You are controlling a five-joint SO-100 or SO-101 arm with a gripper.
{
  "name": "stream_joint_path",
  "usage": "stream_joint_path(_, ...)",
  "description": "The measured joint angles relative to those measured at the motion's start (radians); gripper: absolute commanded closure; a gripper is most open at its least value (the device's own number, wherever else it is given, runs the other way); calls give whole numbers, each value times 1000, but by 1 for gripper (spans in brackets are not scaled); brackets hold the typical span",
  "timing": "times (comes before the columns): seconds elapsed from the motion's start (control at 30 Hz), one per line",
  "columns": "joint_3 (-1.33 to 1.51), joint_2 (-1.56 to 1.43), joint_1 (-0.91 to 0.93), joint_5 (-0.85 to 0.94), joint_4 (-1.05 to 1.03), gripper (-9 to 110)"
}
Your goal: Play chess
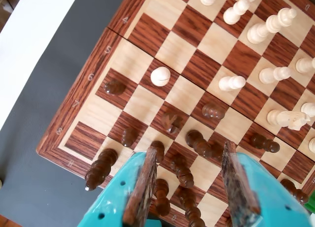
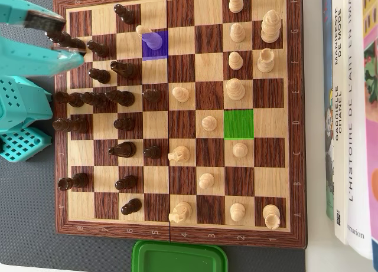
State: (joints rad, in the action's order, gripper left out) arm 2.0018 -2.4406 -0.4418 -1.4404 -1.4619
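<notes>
Chessboard (image 2: pixel 180 239) chequered dark brown and pale wood, one square purple (image 2: pixel 154 45), one green (image 2: pixel 238 124), teal gripper (image 1: pixel 191 180), green lid (image 2: pixel 179 257), grey mat (image 2: pixel 29 219).

The end effector (image 1: pixel 192 187) hides dark pieces behind its fingers, and the chessboard (image 1: pixel 93 64) runs off the wrist view's edges.

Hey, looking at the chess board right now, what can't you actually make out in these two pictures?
- Wrist view: the gripper covers the dark pieces on the nearest squares; white pieces at the right and top edges are cut off.
- Overhead view: the gripper hides part of the board's left edge.
- Overhead view: the green lid is cut off by the bottom edge.
- Both views: many pieces are too small or foreshortened to identify.
</notes>
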Motion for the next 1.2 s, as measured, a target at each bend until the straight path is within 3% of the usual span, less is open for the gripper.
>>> stream_joint_path(1.2,-141,551,-91,-49,144,82)
